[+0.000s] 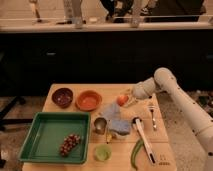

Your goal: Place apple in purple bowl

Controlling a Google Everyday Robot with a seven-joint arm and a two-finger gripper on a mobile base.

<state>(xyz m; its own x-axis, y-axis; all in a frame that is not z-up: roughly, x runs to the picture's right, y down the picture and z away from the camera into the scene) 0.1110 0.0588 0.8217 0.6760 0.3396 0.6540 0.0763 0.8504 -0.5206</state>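
Note:
The apple (121,100) is a small orange-red fruit, held just above the table right of the bowls. My gripper (125,99) reaches in from the right on a white arm and is shut on the apple. The purple bowl (62,97) is dark maroon and sits at the table's back left, well left of the gripper. A brighter orange bowl (88,100) stands between the purple bowl and the apple.
A green tray (50,135) at the front left holds a dark grape bunch (70,144). A blue cloth (116,120), a metal cup (100,125), a small green cup (102,152), a green pepper (136,152), a brush (142,137) and a fork (152,115) lie on the wooden table (107,90).

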